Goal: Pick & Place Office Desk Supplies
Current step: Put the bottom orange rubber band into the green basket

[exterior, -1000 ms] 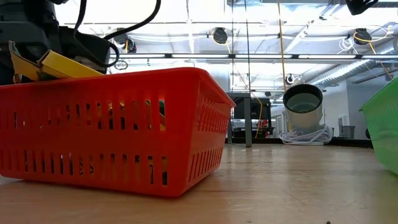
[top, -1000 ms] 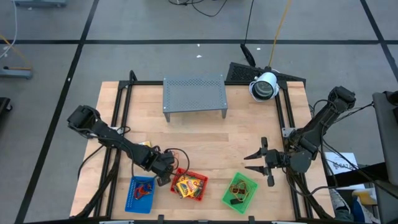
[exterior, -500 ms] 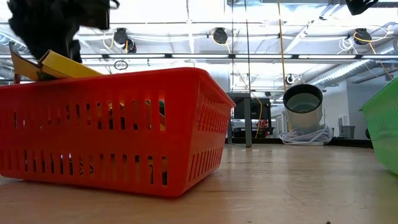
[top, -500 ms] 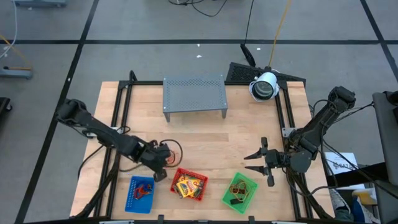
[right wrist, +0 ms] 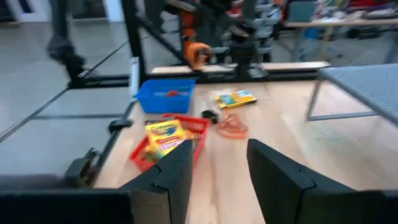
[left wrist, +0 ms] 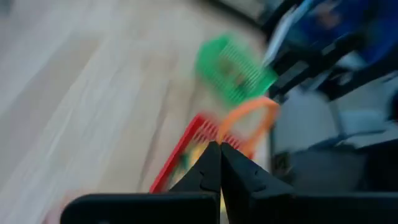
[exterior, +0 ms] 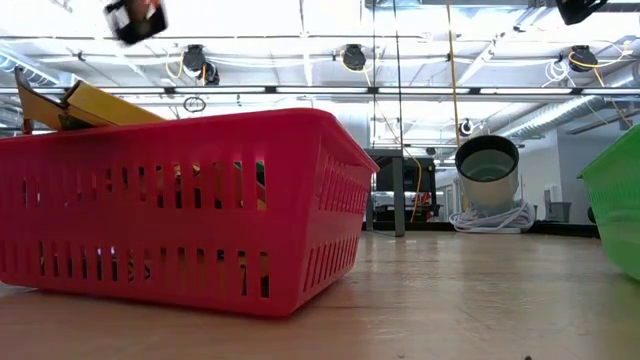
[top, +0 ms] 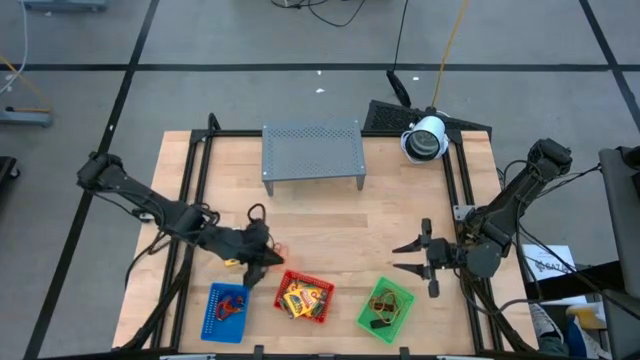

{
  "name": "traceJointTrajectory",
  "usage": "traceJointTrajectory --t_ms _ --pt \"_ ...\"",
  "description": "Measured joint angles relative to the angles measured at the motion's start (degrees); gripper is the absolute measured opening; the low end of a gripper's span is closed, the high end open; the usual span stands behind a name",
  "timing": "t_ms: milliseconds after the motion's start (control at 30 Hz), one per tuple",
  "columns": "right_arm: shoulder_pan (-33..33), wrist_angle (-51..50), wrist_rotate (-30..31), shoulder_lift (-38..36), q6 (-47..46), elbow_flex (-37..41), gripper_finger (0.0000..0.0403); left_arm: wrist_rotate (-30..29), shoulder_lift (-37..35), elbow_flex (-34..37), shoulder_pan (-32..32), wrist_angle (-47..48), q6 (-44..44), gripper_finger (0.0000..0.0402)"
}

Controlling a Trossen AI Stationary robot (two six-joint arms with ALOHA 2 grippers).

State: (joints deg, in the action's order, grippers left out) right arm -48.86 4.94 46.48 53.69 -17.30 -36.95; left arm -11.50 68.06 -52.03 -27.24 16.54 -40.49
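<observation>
while the left hand (top: 272,257) is held high above the bench (top: 320,215) beside the red tray (top: 305,298), its fingers are pressed together on an orange rubber-band loop (left wrist: 249,121). yellow packets (top: 297,297) are seen lying in the red tray, and one more packet (right wrist: 236,98) with a reddish loop (right wrist: 231,128) is seen on the bench near it. the right hand (top: 408,258) is kept near the green tray (top: 386,307), fingers apart, nothing between them.

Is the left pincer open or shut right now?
Shut. In the left wrist view the left pincer has its two dark fingers pressed together at the tips, pinching a thin orange rubber-band loop.
</observation>
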Motion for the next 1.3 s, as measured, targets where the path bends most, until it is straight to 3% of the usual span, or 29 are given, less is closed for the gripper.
traceJointTrajectory --t_ms 267,567,1033,1300 --pt "0.02 2.15 9.20 -0.17 2.92 0.00 0.0141 2.85 9.73 -0.13 3.47 -22.76 13.78 0.0001" --pt "0.92 12.47 9.24 -1.59 12.94 0.00 0.0141 13.03 29.86 -1.22 7.70 -55.12 20.60 0.0002" --pt "1.42 14.97 9.26 -3.10 15.40 0.00 0.0141 18.85 53.78 -32.62 8.22 -43.01 32.70 0.0001" --pt "0.73 15.05 9.24 -6.30 17.23 0.00 0.0141 16.53 62.72 -38.57 9.15 -43.59 31.09 0.0003"
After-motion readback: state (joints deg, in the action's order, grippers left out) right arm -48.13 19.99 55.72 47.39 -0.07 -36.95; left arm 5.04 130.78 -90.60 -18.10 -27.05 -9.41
